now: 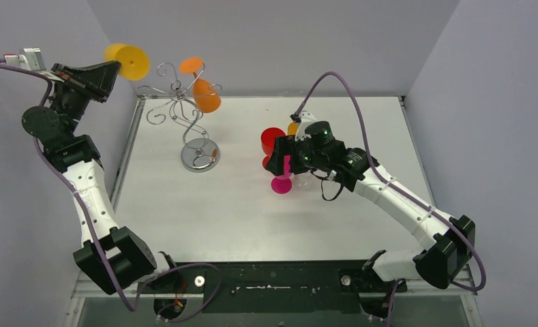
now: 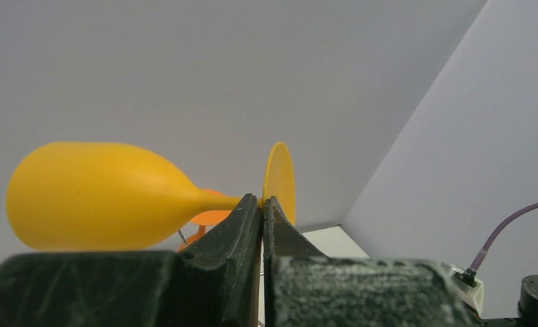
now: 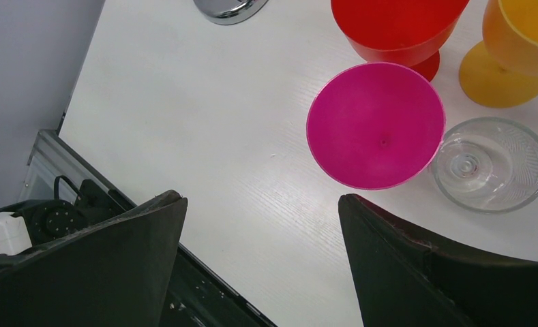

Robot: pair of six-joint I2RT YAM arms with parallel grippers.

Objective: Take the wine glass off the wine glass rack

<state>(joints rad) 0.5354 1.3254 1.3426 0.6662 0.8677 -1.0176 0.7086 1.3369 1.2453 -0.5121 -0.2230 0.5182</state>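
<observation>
My left gripper (image 1: 114,69) is shut on the stem of a yellow wine glass (image 1: 127,60) and holds it sideways in the air, up and left of the wine glass rack (image 1: 183,109). In the left wrist view the gripper (image 2: 262,202) pinches the stem between the yellow bowl (image 2: 95,195) and the round foot (image 2: 280,180). An orange wine glass (image 1: 205,93) hangs upside down on the rack's scroll arms, above the rack's round shiny base (image 1: 199,156). My right gripper (image 1: 280,162) is open and empty above a group of glasses on the table.
Below the right gripper (image 3: 260,199) stand a pink glass (image 3: 376,125), a red glass (image 3: 396,27), a yellow-orange glass (image 3: 518,48) and a clear glass (image 3: 491,163). The rack's base edge (image 3: 229,8) shows at the top. Grey walls close in the left, back and right sides.
</observation>
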